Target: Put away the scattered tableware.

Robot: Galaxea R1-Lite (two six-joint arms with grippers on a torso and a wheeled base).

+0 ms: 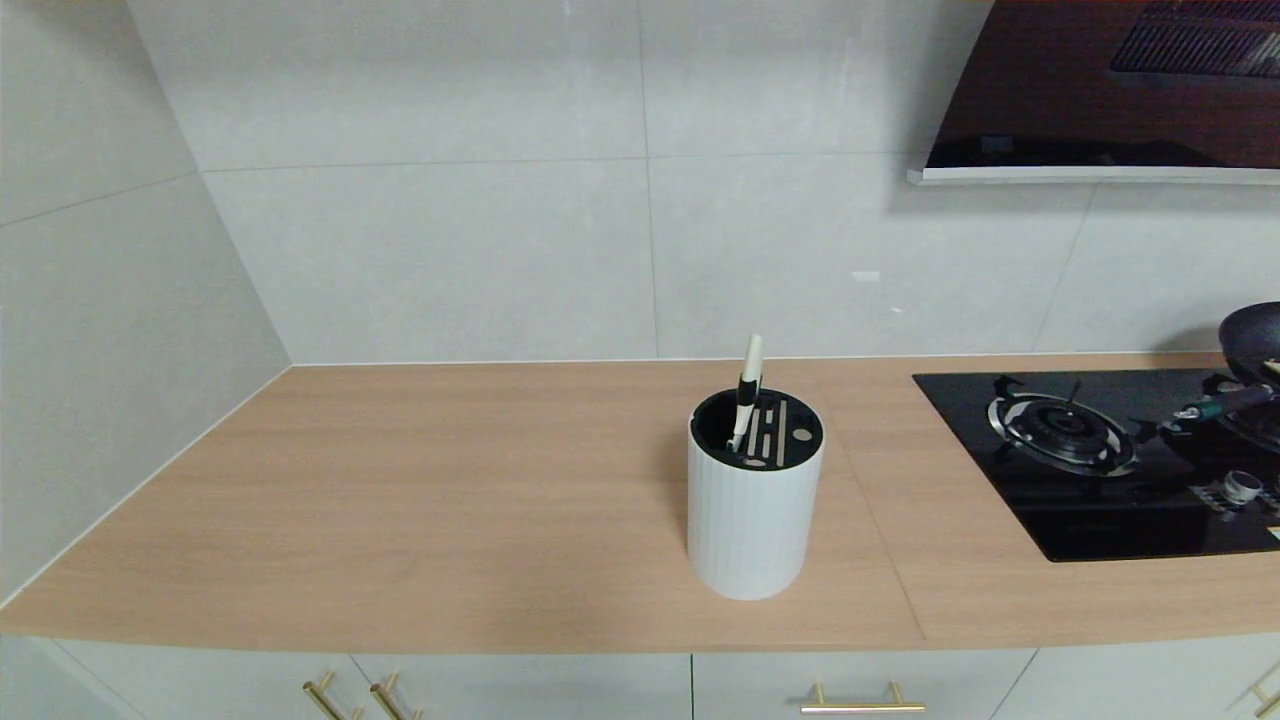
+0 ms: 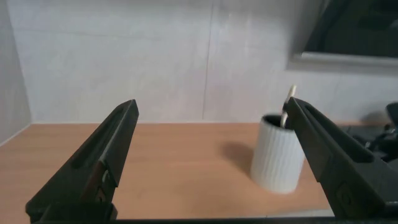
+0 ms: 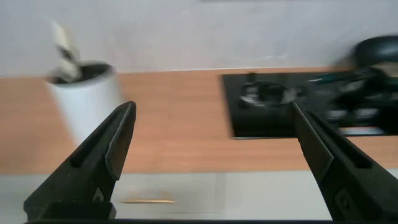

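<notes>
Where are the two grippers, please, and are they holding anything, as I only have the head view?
Observer: The left gripper is open and empty, pointed toward the holder.
Operator: Thank you. And the other one?
Observer: The right gripper is open and empty as well, in front of the counter edge.
Operator: What does it face?
Observer: It faces the hob across the counter.
</notes>
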